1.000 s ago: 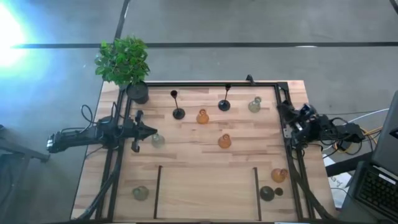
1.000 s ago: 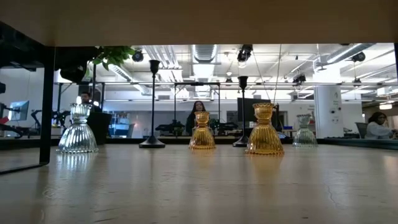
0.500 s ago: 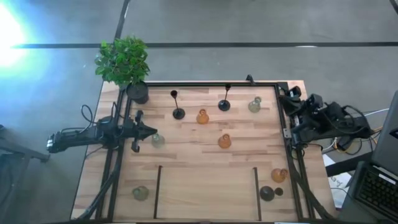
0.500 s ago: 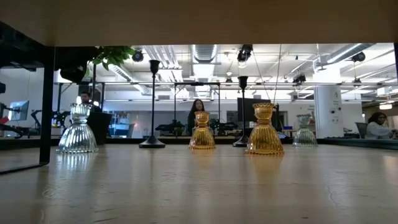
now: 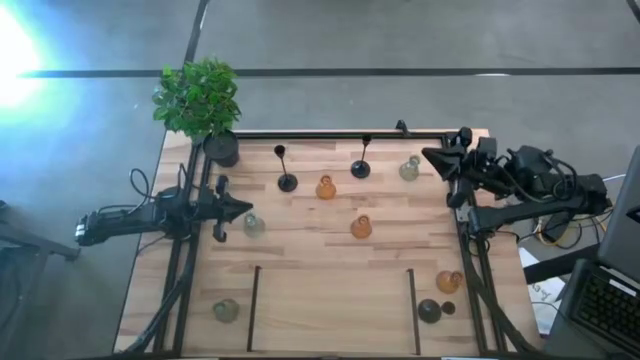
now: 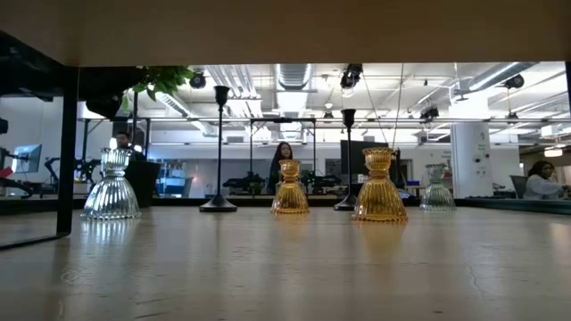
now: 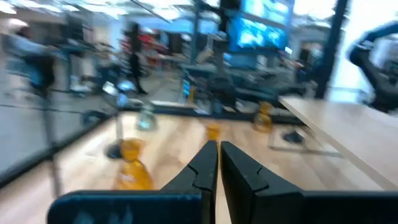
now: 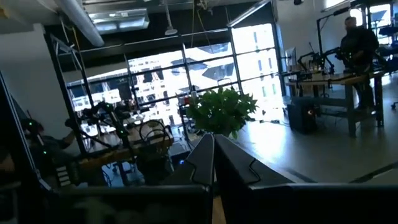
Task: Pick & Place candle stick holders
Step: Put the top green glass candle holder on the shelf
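Observation:
Several candle stick holders stand upright on their bases on the wooden table (image 5: pixel 300 290). There are two black thin-stemmed ones (image 5: pixel 286 180) (image 5: pixel 361 167), amber ones (image 5: pixel 326 187) (image 5: pixel 361 227) (image 5: pixel 449 282), pale ones (image 5: pixel 254 226) (image 5: pixel 409 168) (image 5: pixel 225 310) and a dark round one (image 5: pixel 429 311). My left gripper (image 5: pixel 246 211) is shut and empty, just beside the left pale holder. It also shows in the left wrist view (image 7: pixel 218 149). My right gripper (image 5: pixel 428 155) is shut and empty. It points toward the table's left, just right of the far pale holder, and shows in the right wrist view (image 8: pixel 212 140).
A black pot (image 5: pixel 221 148) with a leafy plant (image 5: pixel 197 96) stands at the far left corner. A black frame (image 5: pixel 330 133) runs along the far and side edges. Two dark strips (image 5: pixel 254 305) (image 5: pixel 412 305) mark the near middle. People sit in the room behind (image 6: pixel 283 156).
My right gripper has swung from the table's right edge toward the far edge and in over the table, toward the far pale holder. It has turned and now points toward the table's left. No holder has moved.

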Robot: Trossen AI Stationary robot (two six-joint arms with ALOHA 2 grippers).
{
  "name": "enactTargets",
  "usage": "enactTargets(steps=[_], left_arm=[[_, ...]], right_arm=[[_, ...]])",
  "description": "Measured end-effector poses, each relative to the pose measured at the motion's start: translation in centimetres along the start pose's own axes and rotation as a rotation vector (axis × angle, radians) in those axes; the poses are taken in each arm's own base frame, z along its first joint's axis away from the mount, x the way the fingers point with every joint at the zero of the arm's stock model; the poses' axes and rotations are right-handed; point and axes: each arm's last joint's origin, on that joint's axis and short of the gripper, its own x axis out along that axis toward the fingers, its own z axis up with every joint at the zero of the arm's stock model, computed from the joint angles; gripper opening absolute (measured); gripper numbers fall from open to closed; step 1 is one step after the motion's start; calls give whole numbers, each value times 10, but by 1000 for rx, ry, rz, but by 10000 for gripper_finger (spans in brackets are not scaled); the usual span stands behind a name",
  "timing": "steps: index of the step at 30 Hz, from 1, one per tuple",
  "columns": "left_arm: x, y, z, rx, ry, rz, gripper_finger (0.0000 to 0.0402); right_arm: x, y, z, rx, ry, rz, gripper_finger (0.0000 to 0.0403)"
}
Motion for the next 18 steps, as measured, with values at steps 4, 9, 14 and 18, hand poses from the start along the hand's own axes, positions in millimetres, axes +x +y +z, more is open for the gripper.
enactTargets(steps=[4,9,14,18], left_arm=[[0,1,4,-101,-48,24,23],[0,2,11,-128,-126,84,23],[-2,2,22,-208,-239,68,23],[-5,1,31,-234,-340,47,23]], right_arm=[[11,4,5,88,8,-10,8],[32,8,8,132,27,-41,8],[50,14,12,60,50,-70,8],[63,19,12,38,114,-88,8]])
